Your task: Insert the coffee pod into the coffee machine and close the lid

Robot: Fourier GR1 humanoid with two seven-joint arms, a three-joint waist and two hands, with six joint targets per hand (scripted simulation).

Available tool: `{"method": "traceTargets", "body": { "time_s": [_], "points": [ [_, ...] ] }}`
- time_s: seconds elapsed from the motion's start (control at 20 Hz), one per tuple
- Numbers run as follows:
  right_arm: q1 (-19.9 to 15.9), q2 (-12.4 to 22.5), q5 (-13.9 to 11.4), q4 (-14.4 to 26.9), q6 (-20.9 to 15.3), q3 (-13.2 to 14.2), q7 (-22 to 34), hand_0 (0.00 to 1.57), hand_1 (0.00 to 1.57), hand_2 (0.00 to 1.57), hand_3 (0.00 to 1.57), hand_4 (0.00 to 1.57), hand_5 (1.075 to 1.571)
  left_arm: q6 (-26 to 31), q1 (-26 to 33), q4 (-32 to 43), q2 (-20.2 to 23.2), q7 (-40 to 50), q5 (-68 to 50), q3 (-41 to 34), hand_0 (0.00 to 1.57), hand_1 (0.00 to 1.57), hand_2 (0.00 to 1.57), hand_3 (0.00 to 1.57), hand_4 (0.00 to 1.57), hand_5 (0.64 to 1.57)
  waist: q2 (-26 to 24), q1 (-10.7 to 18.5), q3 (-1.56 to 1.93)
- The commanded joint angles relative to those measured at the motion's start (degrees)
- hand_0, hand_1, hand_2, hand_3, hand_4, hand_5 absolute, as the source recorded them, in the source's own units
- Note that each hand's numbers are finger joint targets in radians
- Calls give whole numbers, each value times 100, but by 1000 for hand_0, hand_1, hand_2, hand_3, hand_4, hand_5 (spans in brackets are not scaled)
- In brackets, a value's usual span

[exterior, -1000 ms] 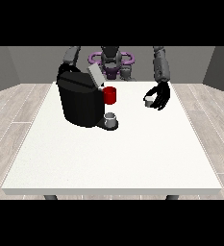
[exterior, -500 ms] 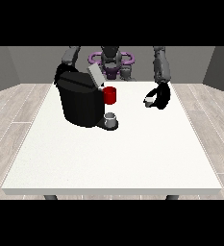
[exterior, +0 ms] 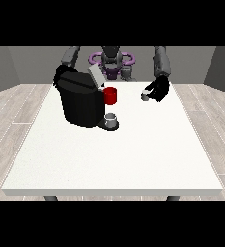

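A black coffee machine (exterior: pixel 80 103) stands on the white table (exterior: pixel 114 154) at the left, its grey lid (exterior: pixel 95 76) tilted up and open. A red part (exterior: pixel 110 95) sticks out at its front, above a small grey cup (exterior: pixel 111 118) on the drip tray. The hand at the view's right (exterior: pixel 158 89) is lifted above the table, to the right of the machine, with its fingers curled round a small grey coffee pod (exterior: pixel 146 94). The hand at the view's left (exterior: pixel 61 72) is mostly hidden behind the machine's top.
The robot's torso (exterior: pixel 111 60) with a purple ring is behind the table's far edge. Bare white tabletop stretches in front of the machine toward the near edge.
The hand at the view's right has risen with the pod and shifted slightly toward the machine. The machine and cup have not moved.
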State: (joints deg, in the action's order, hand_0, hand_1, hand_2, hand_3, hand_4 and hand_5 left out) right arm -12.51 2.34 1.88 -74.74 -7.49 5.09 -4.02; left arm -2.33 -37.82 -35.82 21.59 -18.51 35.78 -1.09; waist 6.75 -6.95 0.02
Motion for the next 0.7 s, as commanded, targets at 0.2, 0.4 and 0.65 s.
{"method": "traceTargets", "body": {
  "time_s": [0.2, 0.4, 0.65],
  "points": [
    [-171, 110, 138, 730, 111, 247, -340, 0, 0, 0, 0, 493, 1571, 940, -731, -524, 64, 323, -37, 71, 1256, 1256, 1331, 1292, 545, 1571, -178, 207, 1],
    [-374, 19, -35, 257, -35, -62, 133, 0, 0, 0, 0, 507, 1571, 443, -686, -379, -134, 433, 115, -28, 1256, 1256, 1331, 1292, 545, 1571, -81, -92, -3],
    [-257, -127, -71, 223, 66, -316, -197, 0, 0, 0, 0, 492, 1571, 930, -1364, -367, 386, 362, -65, -336, 1255, 1255, 1332, 1288, 556, 1571, 156, -330, -2]
  ]
}}
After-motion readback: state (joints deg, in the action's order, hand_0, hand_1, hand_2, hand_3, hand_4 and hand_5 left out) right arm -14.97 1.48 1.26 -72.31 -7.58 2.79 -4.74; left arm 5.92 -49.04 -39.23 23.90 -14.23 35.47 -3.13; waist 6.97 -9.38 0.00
